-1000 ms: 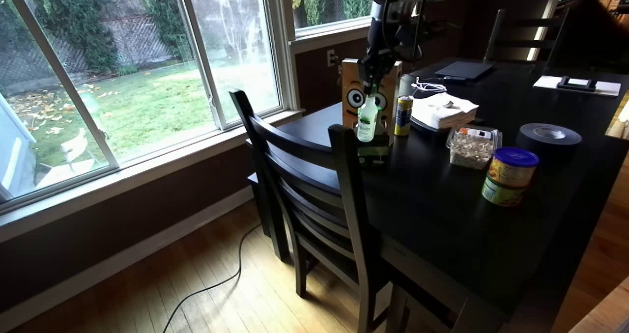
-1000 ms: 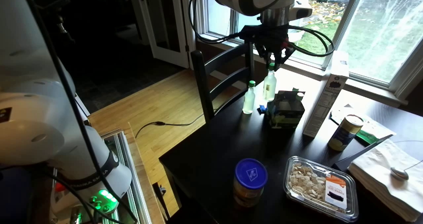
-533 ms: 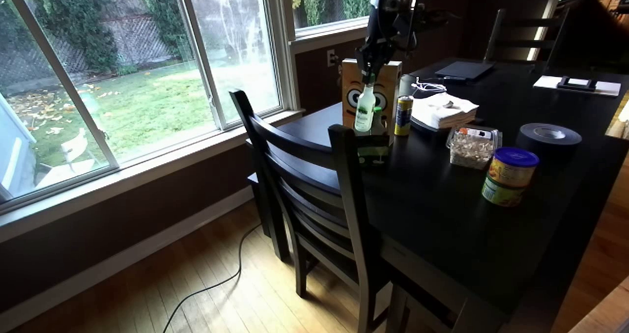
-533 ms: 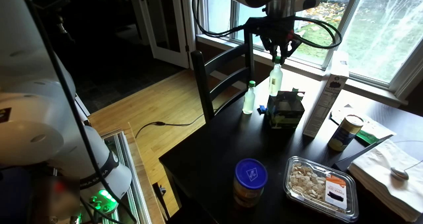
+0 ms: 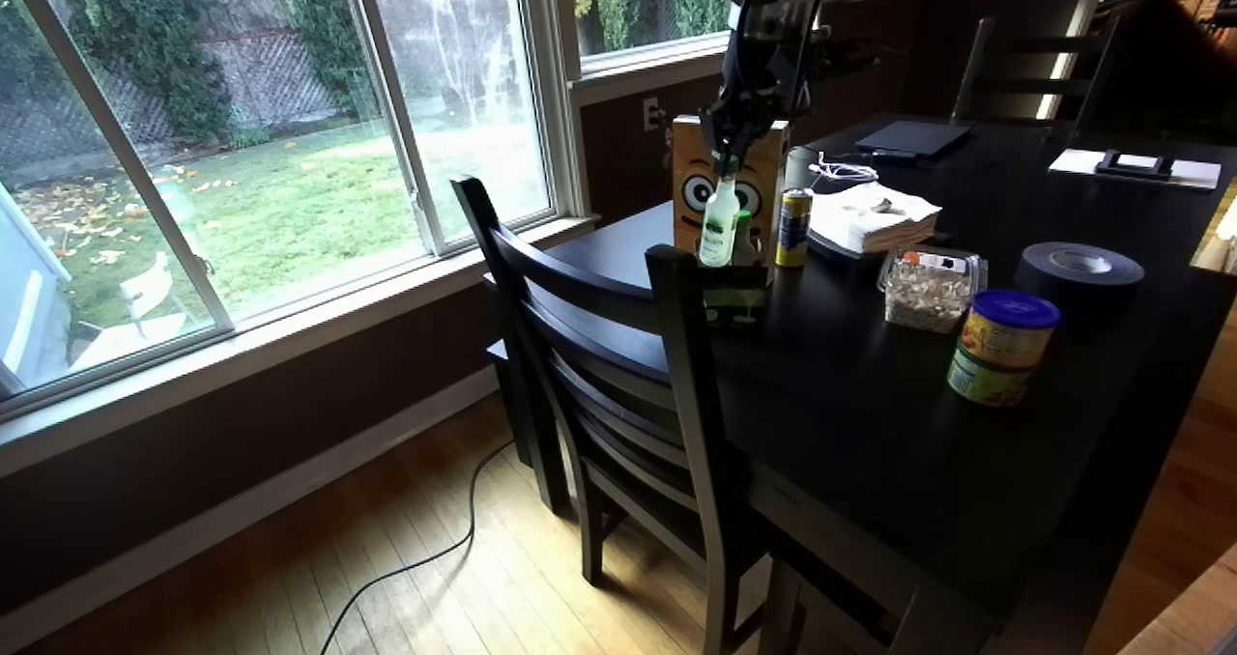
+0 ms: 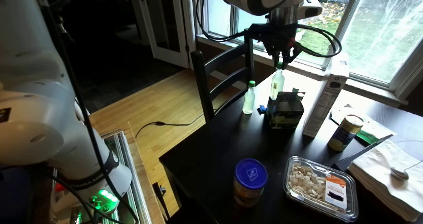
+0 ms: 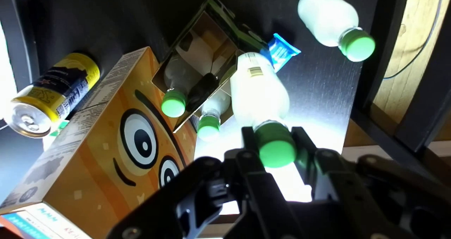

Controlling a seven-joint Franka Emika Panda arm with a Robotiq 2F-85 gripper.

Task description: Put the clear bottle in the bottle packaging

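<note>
The clear bottle, with a green cap, hangs upright but slightly tilted from my gripper; it shows in both exterior views [image 5: 718, 225] [image 6: 277, 84] and in the wrist view [image 7: 259, 91]. My gripper [image 5: 728, 156] [image 6: 281, 62] [image 7: 274, 131] is shut on its cap. The bottle packaging [image 5: 736, 299] [image 6: 286, 114] is a small dark carton with green graphics, open at the top. The wrist view shows its brown inner walls [image 7: 220, 34] and two green-capped bottles [image 7: 173, 103] inside. The held bottle's base is near the carton's rim; I cannot tell whether it is over a compartment.
Another green-capped bottle [image 6: 249, 100] [image 7: 329, 17] stands beside the carton. A blue packet [image 6: 262, 109] lies between them. A tall orange box with eyes [image 6: 322, 101] [image 7: 116, 151] and a yellow can [image 6: 346, 131] stand behind the carton. A chair [image 5: 580, 259] is at the table edge.
My gripper has carried the bottle up and towards the packaging, then lowered it slightly in the last half second. The carton and the other things have stayed in place.
</note>
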